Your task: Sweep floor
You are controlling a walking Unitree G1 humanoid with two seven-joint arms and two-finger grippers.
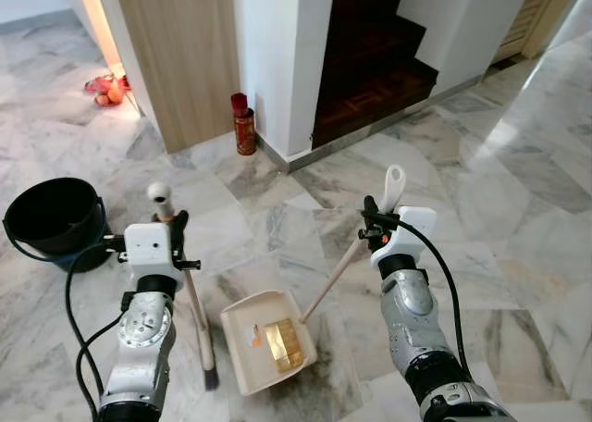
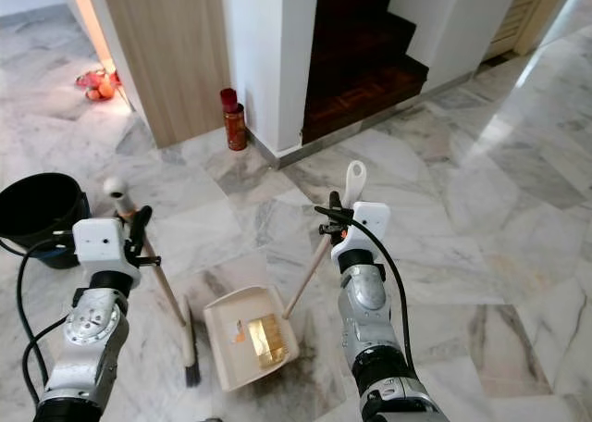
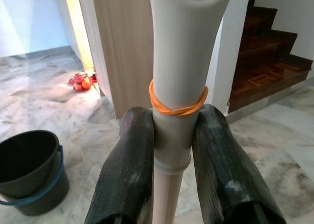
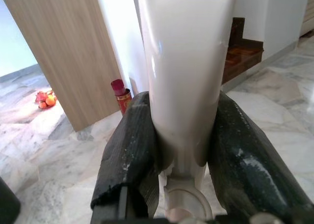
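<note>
A: Where did the tools sit?
B: The cream plastic dustpan (image 1: pixel 268 353) lay flat on the marble floor (image 1: pixel 518 209), the right pincer (image 1: pixel 372 226) clamped on its stiff, light, long handle (image 1: pixel 335 276).
A: And the broom?
B: The left pincer (image 1: pixel 176 226) gripped the wooden-handled broom (image 1: pixel 197 316) near its slick top, bristles down just beside the pan.

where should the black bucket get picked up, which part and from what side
Judging by its pose, take the black bucket by its blue bail handle, coming from above. It stands upright with its mouth open, and the handle hangs down along the outside wall, so it must be hooked and lifted first. Both tools are busy: the left tool holds the broom, the right the dustpan.
</note>
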